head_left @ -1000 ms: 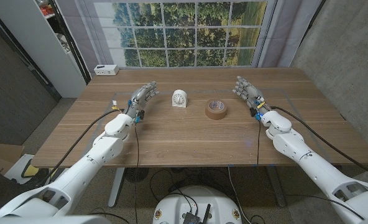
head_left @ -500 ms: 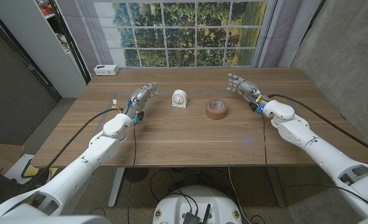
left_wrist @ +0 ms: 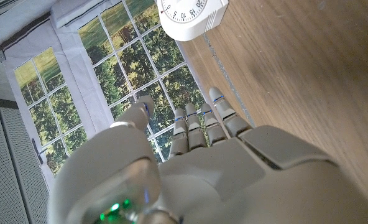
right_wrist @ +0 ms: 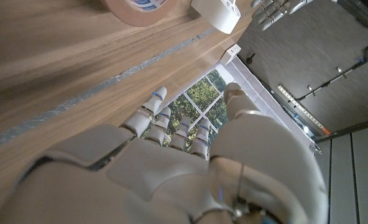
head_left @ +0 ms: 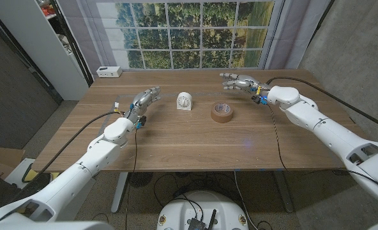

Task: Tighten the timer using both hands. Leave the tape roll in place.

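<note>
You're working in a lab-style test room: a wooden surface (head_left: pixel 195 137) on a sit-stand frame, a printed window-and-trees backdrop (head_left: pixel 189 33) behind its far edge, grey partition walls (head_left: pixel 352 45), white shelving (head_left: pixel 45 38), cables trailing underneath.

My table (head_left: pixel 176 137) is brown wood with a matt, visibly grained top. The timer (head_left: pixel 184 101) looks like smooth white plastic, slightly glossy. The tape roll (head_left: pixel 222 112) is dull brown, papery. My left robot hand (head_left: pixel 144 100) and right robot hand (head_left: pixel 239 83) wear smooth grey plastic shells with a soft sheen.
</note>
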Robot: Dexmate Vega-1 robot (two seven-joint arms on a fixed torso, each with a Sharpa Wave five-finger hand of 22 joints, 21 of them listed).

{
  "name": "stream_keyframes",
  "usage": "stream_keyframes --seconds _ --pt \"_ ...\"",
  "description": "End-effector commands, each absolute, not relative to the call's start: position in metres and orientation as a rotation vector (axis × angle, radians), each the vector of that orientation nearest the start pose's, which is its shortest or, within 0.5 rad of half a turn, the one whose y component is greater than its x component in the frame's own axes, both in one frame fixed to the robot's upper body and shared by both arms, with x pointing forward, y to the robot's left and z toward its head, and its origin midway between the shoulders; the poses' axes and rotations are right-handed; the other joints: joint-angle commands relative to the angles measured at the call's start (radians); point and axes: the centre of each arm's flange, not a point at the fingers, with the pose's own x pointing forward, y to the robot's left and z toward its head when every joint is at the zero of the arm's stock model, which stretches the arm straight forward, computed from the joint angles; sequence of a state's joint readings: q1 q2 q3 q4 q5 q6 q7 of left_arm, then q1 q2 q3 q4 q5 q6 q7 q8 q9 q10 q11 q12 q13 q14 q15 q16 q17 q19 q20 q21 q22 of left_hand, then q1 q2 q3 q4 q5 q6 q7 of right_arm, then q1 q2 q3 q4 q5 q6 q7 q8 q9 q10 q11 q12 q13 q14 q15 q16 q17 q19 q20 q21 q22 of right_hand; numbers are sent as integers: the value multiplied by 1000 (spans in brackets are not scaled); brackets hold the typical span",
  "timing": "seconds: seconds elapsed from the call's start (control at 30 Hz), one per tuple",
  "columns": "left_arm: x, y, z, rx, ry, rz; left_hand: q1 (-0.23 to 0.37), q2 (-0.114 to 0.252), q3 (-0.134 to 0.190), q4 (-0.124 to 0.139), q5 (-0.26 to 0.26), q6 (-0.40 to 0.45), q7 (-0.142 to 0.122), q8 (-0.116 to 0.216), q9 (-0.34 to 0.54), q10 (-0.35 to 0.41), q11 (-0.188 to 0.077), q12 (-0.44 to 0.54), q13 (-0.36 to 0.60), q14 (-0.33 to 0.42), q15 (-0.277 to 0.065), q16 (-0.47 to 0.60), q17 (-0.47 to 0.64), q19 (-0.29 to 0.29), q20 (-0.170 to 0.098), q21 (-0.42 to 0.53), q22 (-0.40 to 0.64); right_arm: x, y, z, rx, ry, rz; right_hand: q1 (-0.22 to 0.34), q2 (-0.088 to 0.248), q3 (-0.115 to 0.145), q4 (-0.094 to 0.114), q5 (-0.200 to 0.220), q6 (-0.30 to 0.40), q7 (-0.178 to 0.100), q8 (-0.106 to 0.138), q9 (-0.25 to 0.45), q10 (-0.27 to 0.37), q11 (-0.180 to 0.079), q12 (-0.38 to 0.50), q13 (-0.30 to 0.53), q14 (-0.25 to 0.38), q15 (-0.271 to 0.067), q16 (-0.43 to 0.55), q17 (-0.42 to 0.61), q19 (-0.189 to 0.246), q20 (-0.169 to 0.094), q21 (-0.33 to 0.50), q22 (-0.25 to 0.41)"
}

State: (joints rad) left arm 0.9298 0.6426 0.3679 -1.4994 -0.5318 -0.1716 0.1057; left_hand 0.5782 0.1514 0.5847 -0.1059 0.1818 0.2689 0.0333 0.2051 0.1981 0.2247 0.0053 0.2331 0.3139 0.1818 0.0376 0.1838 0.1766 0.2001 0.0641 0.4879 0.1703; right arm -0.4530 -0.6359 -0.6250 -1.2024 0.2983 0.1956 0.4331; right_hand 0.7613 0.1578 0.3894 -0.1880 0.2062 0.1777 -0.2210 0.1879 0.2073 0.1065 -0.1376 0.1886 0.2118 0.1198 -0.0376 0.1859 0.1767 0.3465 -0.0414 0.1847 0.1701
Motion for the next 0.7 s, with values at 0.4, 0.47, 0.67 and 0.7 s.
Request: stream_keyframes --seconds 0.4,0.47,0.67,0.7 --pt "609 320 -48 209 -501 -96 25 -3 -10 -25 5 38 -1 15 7 12 -2 14 9 -1 -3 8 3 -3 6 -14 5 654 -151 147 -1293 -527 768 131 -9 44 2 39 -61 -3 1 -1 -71 -30 -3 4 -19 -132 2 1 -18 -6 7 3" --pt "609 321 -50 216 -498 -94 25 -3 -11 -26 5 40 -1 15 7 12 -2 14 10 -2 -4 8 3 -4 6 -15 5 652 -142 149 -1345 -530 771 150 -13 45 6 44 -73 -4 2 -2 -86 -29 -3 3 -30 -107 1 2 -22 12 7 3" --pt "606 321 -54 240 -491 -89 26 -4 -16 -29 4 46 -3 16 8 15 -1 17 12 -2 -4 9 4 -3 7 -18 5 645 -110 155 -1530 -567 762 164 -18 43 9 47 -89 -3 0 -2 -115 -29 -7 1 -37 -99 1 2 -26 20 8 4" --pt "605 321 -55 243 -492 -89 26 -4 -17 -29 5 46 -3 17 9 15 -1 17 12 -1 -4 9 4 -3 6 -18 5 645 -106 155 -1551 -574 764 168 -19 43 8 48 -93 -3 0 -3 -120 -30 -8 1 -38 -100 1 2 -27 19 8 4"
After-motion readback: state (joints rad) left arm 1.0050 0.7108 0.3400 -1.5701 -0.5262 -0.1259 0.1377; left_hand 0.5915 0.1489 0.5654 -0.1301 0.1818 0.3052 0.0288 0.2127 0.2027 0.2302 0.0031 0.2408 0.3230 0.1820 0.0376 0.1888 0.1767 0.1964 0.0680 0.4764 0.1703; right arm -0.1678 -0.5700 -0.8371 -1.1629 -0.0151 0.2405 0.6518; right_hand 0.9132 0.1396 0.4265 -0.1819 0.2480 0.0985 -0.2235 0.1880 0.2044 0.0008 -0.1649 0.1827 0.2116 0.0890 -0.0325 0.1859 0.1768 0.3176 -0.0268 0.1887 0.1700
